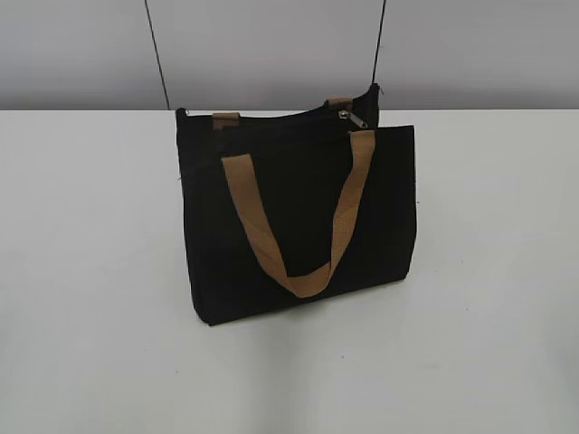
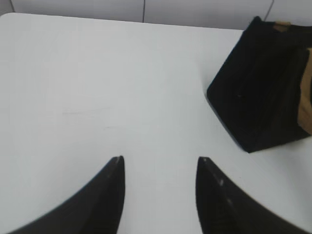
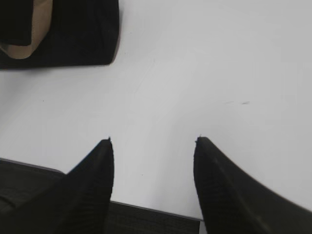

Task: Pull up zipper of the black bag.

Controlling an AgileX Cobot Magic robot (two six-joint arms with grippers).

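The black bag point(image 1: 298, 212) stands upright in the middle of the white table, with a tan strap handle point(image 1: 303, 217) hanging down its front. The small silvery zipper pull point(image 1: 351, 117) sits at the right end of the bag's top edge. No gripper shows in the exterior view. My left gripper point(image 2: 161, 158) is open and empty over bare table, with the bag point(image 2: 263, 87) far to its upper right. My right gripper point(image 3: 153, 140) is open and empty near the table's front edge, with the bag point(image 3: 73, 34) at the upper left.
The white table point(image 1: 90, 271) runs to a grey wall at the back. Two thin dark cables point(image 1: 158, 54) hang down behind the bag. The table's front edge point(image 3: 156, 212) shows under the right gripper.
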